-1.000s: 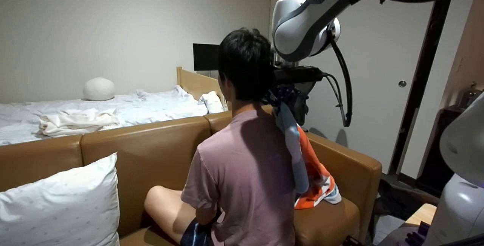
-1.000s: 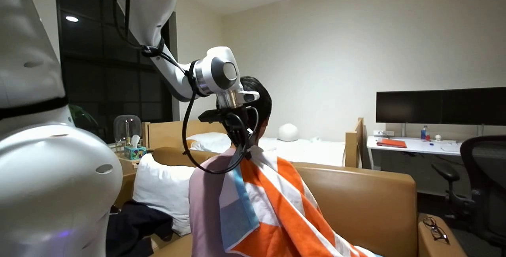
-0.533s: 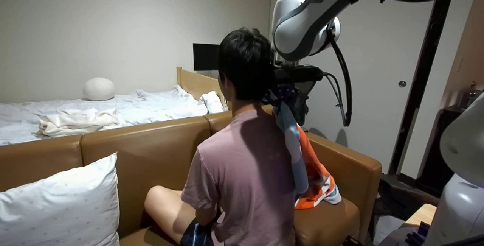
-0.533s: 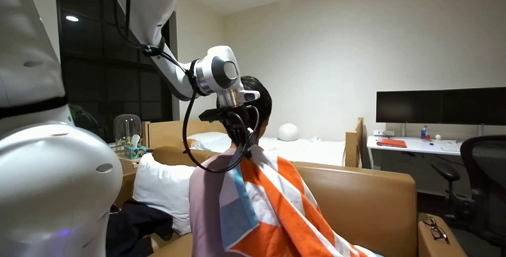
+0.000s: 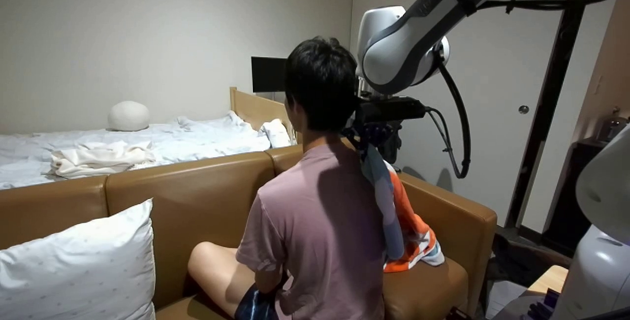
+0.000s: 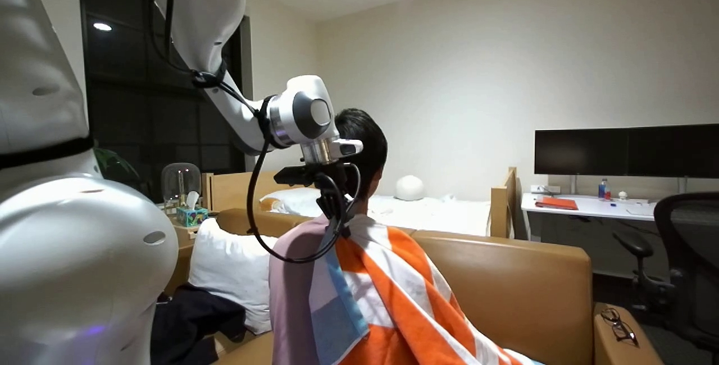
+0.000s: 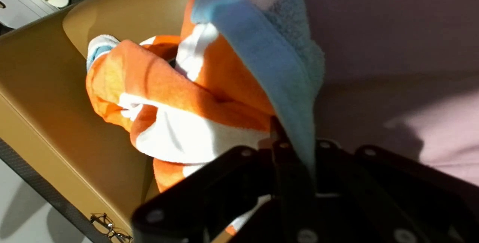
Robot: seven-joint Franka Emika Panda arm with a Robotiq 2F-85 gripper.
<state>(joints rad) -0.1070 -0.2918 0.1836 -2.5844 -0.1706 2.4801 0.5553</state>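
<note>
Held the arm [image 5: 408,47] slanting down from above in both exterior views, sharply bent at the wrist, and pointed the gripper [image 7: 304,146] downward, near the neck of the seated person [image 5: 320,221]. Pinched a blue edge of the towel [image 6: 404,297] between the closed fingers [image 7: 285,168]. Hung from there, in orange, white and blue, beside the person's back, with the lower end on the sofa [image 5: 428,293], near the seat's edge along the armrest [image 5: 453,211].
</note>
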